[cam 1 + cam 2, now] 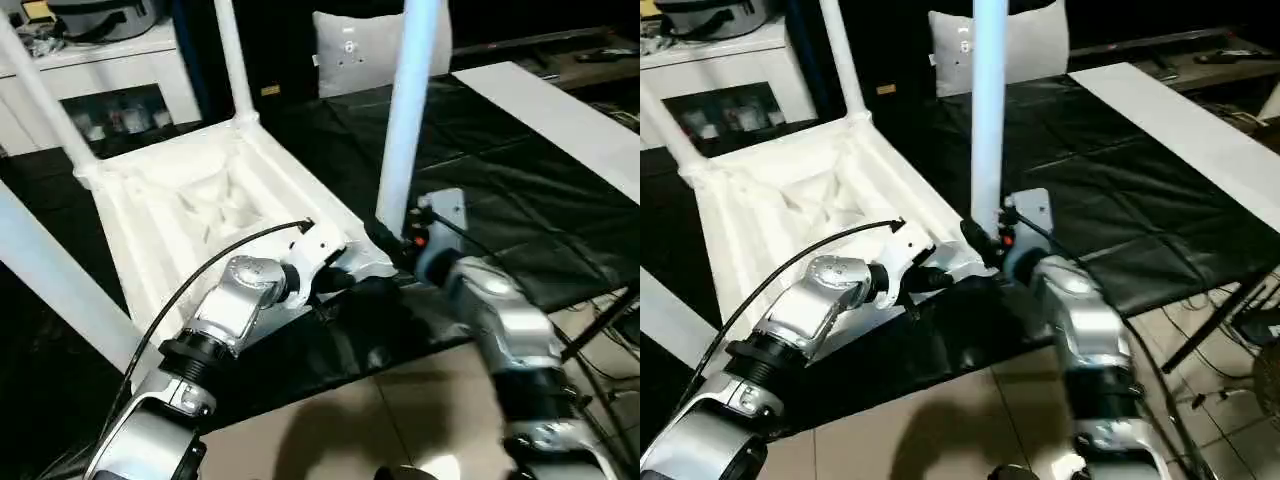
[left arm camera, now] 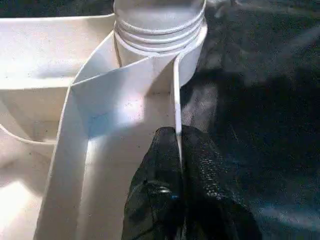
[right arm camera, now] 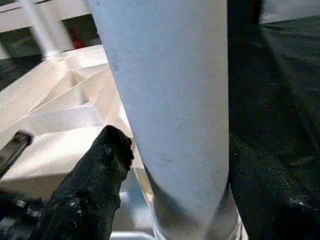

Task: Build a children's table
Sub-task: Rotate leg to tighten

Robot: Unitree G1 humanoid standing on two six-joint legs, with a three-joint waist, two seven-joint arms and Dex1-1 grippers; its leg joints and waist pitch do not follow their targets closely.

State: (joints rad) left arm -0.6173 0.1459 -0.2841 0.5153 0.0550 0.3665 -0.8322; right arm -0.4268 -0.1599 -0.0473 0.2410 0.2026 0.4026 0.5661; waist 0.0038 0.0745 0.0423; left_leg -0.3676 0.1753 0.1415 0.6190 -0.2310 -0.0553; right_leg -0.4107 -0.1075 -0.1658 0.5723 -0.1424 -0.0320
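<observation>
The children's table lies upside down on black cloth, its ribbed white underside [image 1: 170, 215] facing up. Legs stand in the corner sockets: one at the near right [image 1: 408, 110], one at the far corner [image 1: 232, 60], two on the left [image 1: 40, 100]. My left gripper [image 2: 177, 132] is shut on the top's thin rim [image 2: 176, 95], just beside the near right socket [image 2: 160, 35]. My right gripper [image 3: 175, 150] is open around the base of the near right leg [image 3: 170, 90], one finger [image 3: 100, 170] on each side, close to it.
The black cloth [image 1: 500, 190] covers the low work surface, whose front edge runs just under my forearms, with tiled floor below. A long white board [image 1: 560, 110] lies at the right. Behind stand a white glass-door cabinet [image 1: 110, 75] and a grey cushion [image 1: 350, 50]. Cables and a stand [image 1: 600, 330] are at the right.
</observation>
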